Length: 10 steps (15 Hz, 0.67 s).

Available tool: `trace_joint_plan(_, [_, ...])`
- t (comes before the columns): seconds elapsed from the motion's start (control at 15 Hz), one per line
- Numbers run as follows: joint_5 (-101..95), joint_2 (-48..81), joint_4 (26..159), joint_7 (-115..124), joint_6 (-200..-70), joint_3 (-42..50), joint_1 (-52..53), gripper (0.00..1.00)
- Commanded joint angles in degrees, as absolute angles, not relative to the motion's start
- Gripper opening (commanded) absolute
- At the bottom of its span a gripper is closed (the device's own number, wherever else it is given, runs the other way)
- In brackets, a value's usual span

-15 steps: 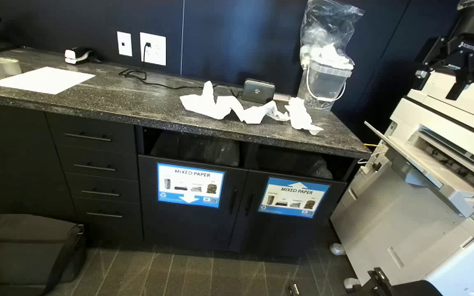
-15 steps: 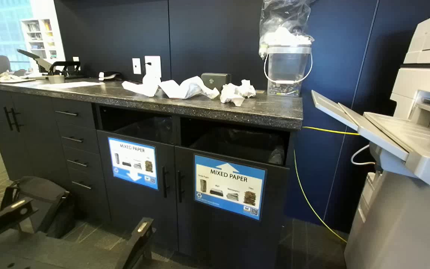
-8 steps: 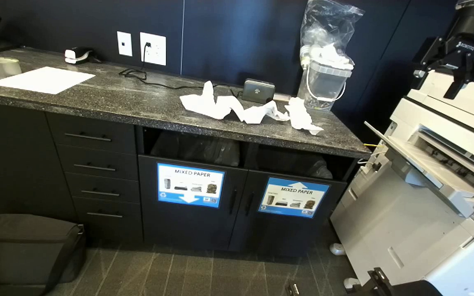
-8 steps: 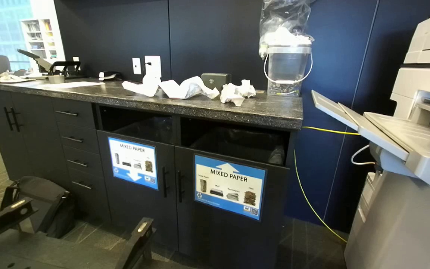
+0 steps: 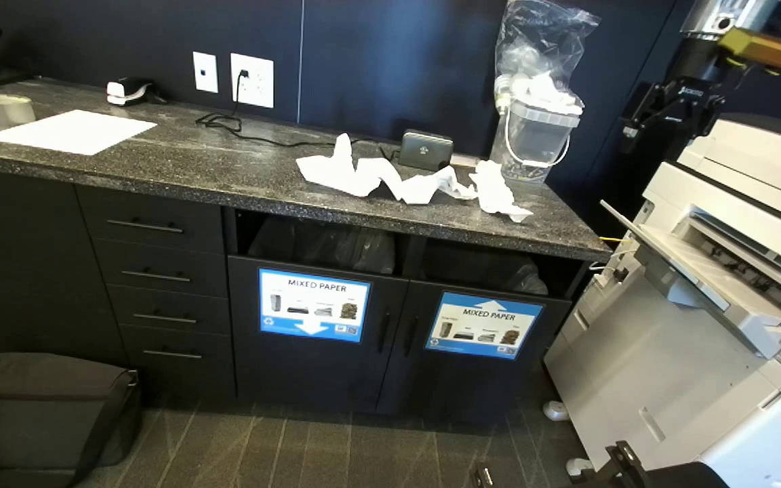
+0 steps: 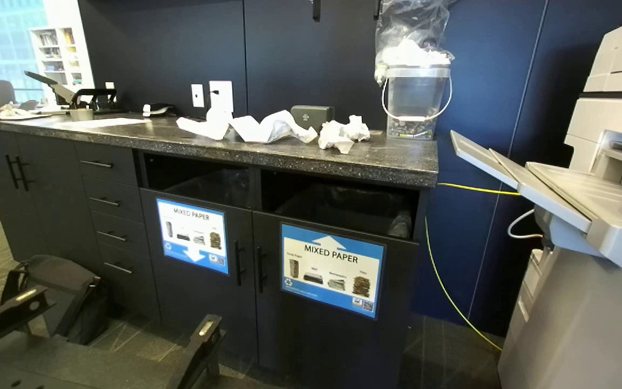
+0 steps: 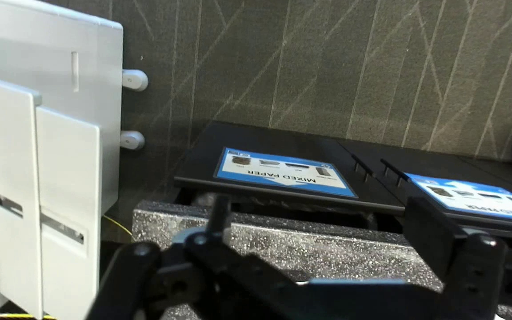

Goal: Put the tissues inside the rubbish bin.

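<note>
Jaws spread wide stood across the lower part of the wrist view; the gripper held nothing, and the countertop showed between them, with a MIXED PAPER sign beyond. No tissue could be made out there for certain.

In an exterior view the gripper hung high near the printer, well apart from the tissues, which lay on the countertop in loose folds, a crumpled one at the end nearest the bucket. Lined bins sat under the countertop; no tissue could be seen inside them.

In an exterior view two dark tips, probably the gripper's, showed at the top edge. No tissue was gripped, so picking up, carrying and dropping all seemed left to do. White stuff topped the bucket, but whether it was tissue, and whether the bucket counted as the bin, could not be told.
</note>
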<state>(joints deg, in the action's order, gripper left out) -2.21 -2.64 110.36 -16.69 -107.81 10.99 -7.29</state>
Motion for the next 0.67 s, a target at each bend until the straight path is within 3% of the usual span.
trace_joint_plan(0.0, [-2.5, 6.0, 102.2, -21.9, -110.9, 9.4, -7.2, 1.0])
trace_joint_plan(0.6, [1.8, 24.3, 85.7, -33.3, -120.6, 3.6, -10.1, 1.0])
